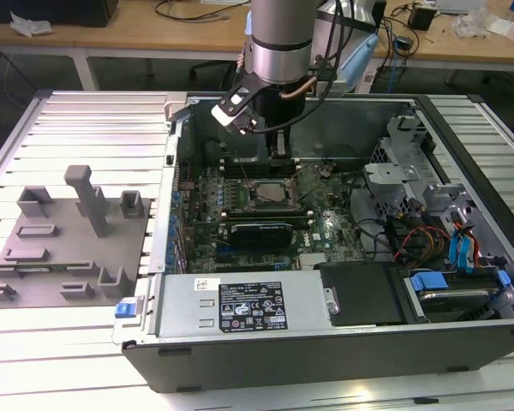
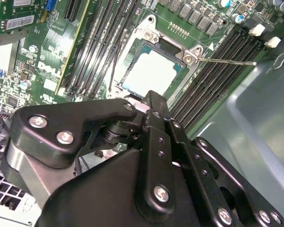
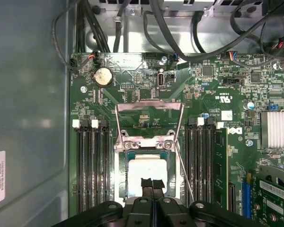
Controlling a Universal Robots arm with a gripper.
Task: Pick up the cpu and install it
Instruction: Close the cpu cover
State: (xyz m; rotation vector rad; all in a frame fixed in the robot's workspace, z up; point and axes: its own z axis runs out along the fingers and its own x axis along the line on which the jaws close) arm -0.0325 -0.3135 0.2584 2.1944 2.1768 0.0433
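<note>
The arm (image 1: 278, 38) points straight down, end effector (image 3: 152, 182) fingers pressed together.

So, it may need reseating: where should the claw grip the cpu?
Probably two opposite edges, from straight above: the cpu lies flat in the socket, lid swung open, memory slots flanking it, leaving no room to come in sideways.

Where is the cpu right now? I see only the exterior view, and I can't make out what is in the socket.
Observer: In both wrist views the cpu lies flat in the socket, silvery top up.
Operator: Is the gripper holding it?
Observer: No. In the first wrist view the gripper is over the cpu's near edge, fingers together with nothing between them.
Operator: Is the socket closed?
Observer: No, the load plate stands open.
</note>
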